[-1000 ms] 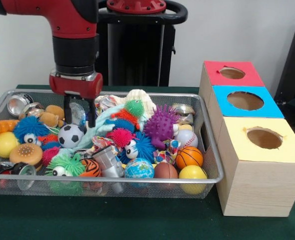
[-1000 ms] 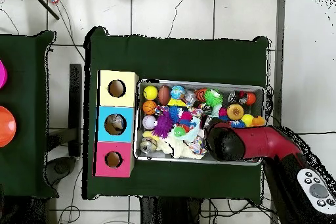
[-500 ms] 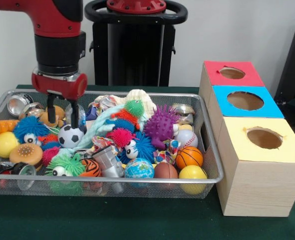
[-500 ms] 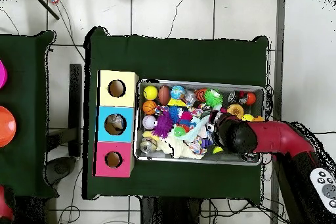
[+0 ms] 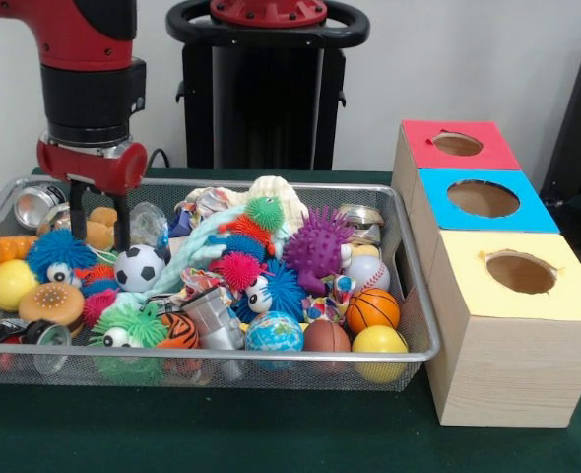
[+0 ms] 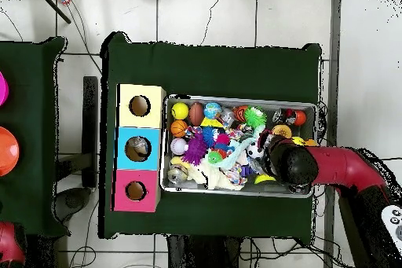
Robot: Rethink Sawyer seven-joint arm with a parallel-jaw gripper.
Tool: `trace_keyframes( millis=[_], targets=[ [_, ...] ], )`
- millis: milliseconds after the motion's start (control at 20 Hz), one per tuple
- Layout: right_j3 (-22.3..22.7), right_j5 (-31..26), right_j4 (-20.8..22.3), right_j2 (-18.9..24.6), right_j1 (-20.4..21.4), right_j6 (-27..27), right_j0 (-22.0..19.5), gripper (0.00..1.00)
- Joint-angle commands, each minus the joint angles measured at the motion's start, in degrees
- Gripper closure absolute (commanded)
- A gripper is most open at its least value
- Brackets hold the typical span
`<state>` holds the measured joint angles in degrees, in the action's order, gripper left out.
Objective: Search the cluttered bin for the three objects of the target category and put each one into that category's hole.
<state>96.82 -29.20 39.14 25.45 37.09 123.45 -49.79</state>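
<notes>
Gripper [image 5: 99, 225] fingers spread, straddling tan plush toy [image 5: 100, 226] at the bin's [image 5: 271, 355] 10 o'clock corner. Bin sits at 9 o'clock of three boxes [image 5: 487, 256], just beside them.

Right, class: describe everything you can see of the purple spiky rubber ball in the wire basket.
The purple spiky rubber ball is round and covered all over in short, soft-looking blunt spikes of one colour. It sits high on the pile, in the right half of the silver wire-mesh bin as the front view shows it. A white baseball presses against its lower right, and a blue fuzzy toy against its lower left.
</notes>
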Motion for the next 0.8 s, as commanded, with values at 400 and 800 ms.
trace_keyframes(
  millis=[400,800],
  targets=[
    [6.4,-1.5,1.7,5.1,1.1,-11.5,-1.4,0.0],
    [7.9,0.5,2.5,6.7,0.8,-10.5,-1.2,0.0]
  ],
)
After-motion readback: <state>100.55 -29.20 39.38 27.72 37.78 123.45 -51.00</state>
